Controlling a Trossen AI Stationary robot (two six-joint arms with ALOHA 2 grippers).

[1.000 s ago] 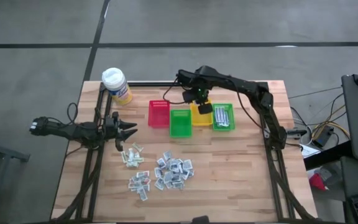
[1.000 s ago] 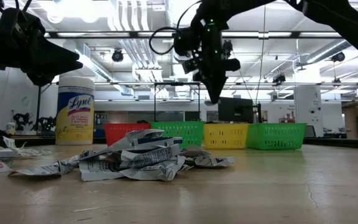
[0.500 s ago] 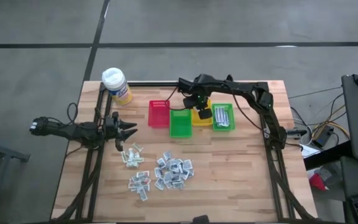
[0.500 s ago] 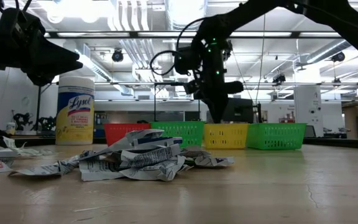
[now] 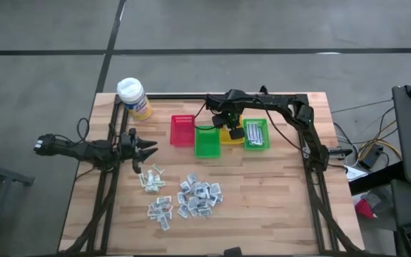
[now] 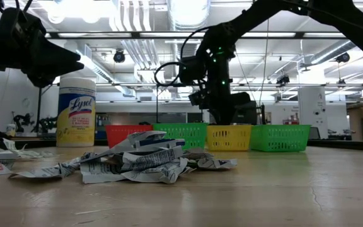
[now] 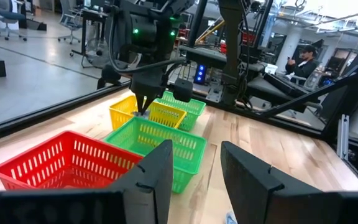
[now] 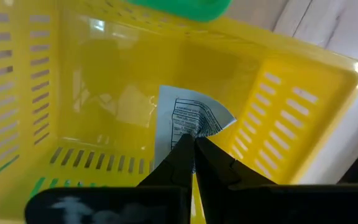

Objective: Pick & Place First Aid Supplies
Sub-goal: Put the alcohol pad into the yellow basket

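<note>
Loose first aid supplies, small white packets, lie in heaps (image 5: 200, 196) (image 6: 144, 161) on the near half of the wooden table. One white printed packet (image 8: 188, 121) is inside the yellow bin (image 8: 291, 112) (image 6: 229, 137). My right gripper (image 8: 194, 144) (image 5: 232, 127) (image 7: 143, 112) points down into this bin, shut on the packet. My left gripper (image 5: 152, 148) (image 7: 196, 152) waits level at the table's left side, open, with nothing between its fingers. My right gripper pinches the packet's upper edge (image 8: 190, 135) between its two fingertips, coming from above and pointing down. The packet hangs below the fingers, curled, inside the yellow bin. Whether its lower end reaches the bin's floor cannot be told.
A red bin (image 5: 182, 130) and a green bin (image 5: 207, 141) stand left of the yellow one. A second green bin (image 5: 255, 134), holding packets, stands right of it. A yellow wipes canister with a white lid (image 5: 134, 98) stands at the far left corner. A person shows beyond the table (image 7: 303, 56).
My right gripper has sunk straight down, still shut on the packet, from above the bins until its fingers are inside the yellow bin.
</note>
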